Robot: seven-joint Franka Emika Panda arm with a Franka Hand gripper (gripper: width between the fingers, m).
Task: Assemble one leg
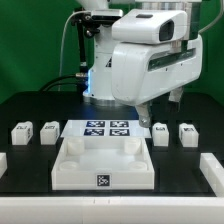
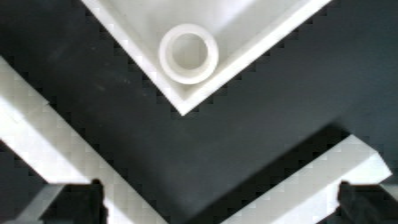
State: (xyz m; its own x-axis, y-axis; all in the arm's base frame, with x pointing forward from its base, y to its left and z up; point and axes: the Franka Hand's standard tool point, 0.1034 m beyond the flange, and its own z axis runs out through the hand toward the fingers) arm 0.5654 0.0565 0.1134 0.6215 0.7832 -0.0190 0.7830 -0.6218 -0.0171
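Four legs stand on the black table in the exterior view: two on the exterior view's left (image 1: 22,130) (image 1: 49,129) and two on the right (image 1: 160,130) (image 1: 186,131). Each is a small white block with a tag. My gripper (image 1: 142,113) hangs near the front right corner of the large white tray-like piece (image 1: 70,165), apart from every leg. In the wrist view my gripper (image 2: 217,208) is open and empty, with one dark fingertip (image 2: 63,205) at each side. Near it lies a white corner of the tray-like piece with a round socket (image 2: 189,52). No leg shows in the wrist view.
The marker board (image 1: 106,128) lies behind the tray-like piece, between the two pairs of legs. White rails lie at the table's edges on the exterior view's left (image 1: 3,160) and right (image 1: 212,172). The arm's white body fills the upper middle.
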